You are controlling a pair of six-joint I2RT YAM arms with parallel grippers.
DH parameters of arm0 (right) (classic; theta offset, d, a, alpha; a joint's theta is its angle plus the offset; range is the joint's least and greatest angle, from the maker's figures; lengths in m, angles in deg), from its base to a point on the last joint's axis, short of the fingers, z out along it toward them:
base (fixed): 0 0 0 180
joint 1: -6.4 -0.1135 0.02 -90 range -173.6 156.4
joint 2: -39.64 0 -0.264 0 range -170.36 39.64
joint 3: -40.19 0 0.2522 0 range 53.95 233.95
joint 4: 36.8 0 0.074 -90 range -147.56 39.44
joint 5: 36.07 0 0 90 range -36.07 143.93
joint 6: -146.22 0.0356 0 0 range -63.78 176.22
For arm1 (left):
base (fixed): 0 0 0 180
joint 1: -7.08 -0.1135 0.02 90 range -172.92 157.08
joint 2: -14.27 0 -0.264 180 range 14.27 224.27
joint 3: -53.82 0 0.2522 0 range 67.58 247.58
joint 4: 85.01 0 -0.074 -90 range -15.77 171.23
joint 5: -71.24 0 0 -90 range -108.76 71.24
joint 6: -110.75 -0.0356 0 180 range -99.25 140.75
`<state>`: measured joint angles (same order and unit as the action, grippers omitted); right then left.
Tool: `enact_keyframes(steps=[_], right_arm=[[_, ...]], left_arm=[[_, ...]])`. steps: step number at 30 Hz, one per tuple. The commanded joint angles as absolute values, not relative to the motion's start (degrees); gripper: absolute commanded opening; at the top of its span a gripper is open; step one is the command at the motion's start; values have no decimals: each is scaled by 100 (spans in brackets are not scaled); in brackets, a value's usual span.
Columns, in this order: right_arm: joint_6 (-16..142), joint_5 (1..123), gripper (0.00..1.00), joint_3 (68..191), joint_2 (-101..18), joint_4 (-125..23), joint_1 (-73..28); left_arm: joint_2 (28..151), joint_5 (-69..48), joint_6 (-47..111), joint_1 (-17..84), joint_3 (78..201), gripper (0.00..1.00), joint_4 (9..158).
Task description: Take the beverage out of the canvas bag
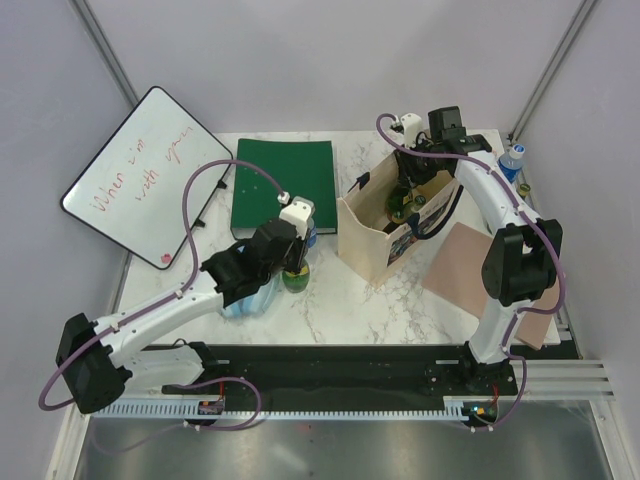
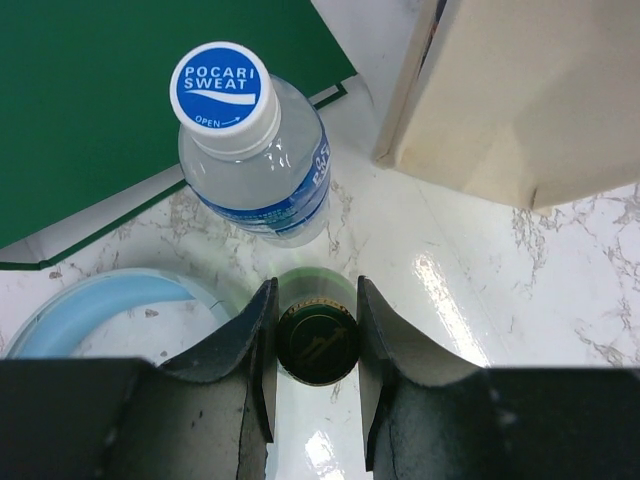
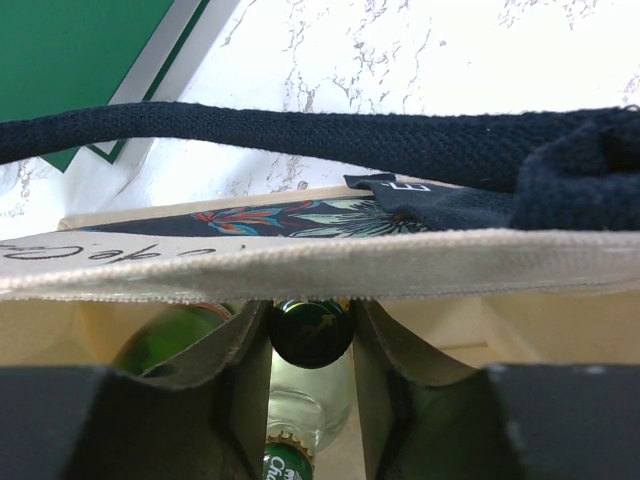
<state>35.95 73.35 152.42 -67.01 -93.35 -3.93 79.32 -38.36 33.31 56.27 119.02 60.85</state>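
The beige canvas bag (image 1: pixel 372 232) stands right of centre, with its black strap handle (image 3: pixel 300 135) and blue print panel (image 3: pixel 300 218) close in the right wrist view. My right gripper (image 1: pixel 405 198) reaches down inside it. Its jaws (image 3: pixel 310 315) are shut on the dark cap of a green bottle (image 3: pixel 311 333). Another green bottle (image 3: pixel 170 340) and a clear bottle with a green cap (image 3: pixel 290 465) sit beside it in the bag. My left gripper (image 1: pixel 297 255) is shut on the cap of a green bottle (image 2: pixel 317 345) that stands on the table left of the bag (image 2: pixel 540 90).
A Pocari Sweat bottle (image 2: pixel 255 150) stands just behind the left gripper, with a blue bowl (image 2: pixel 110 310) to its left. A green book (image 1: pixel 283 185) and a whiteboard (image 1: pixel 145 175) lie at the back left. A pink board (image 1: pixel 470 270) and a blue-capped bottle (image 1: pixel 512 160) are at the right.
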Motion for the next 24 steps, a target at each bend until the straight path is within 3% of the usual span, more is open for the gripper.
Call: enact_keyframes(steps=[1,9,12,13,16,19,24], right_arm=[[3636,7485,28,15256,-6513,-9187,-424],[3548,7555,8,15335,-6276,-9170,-415],[3539,7555,0,15484,-6153,-9178,-415],[3539,7564,0,15528,-6135,-9170,-415],[3565,7608,0,15651,-6021,-9170,-406],[3635,7660,0,15774,-5951,-9179,-380],[3697,7766,0,16046,-5836,-9231,-336]], left_arm=[[7623,-4162,3455,5603,11839,2,7419],[7518,-4320,3683,5603,11514,5,7525],[7456,-4355,3780,5595,11408,20,7490],[7430,-4355,3806,5595,11373,33,7481],[7403,-4390,3903,5595,11346,55,7393],[7386,-4381,3973,5595,11381,69,7297],[7386,-4285,4017,5595,11504,79,7147]])
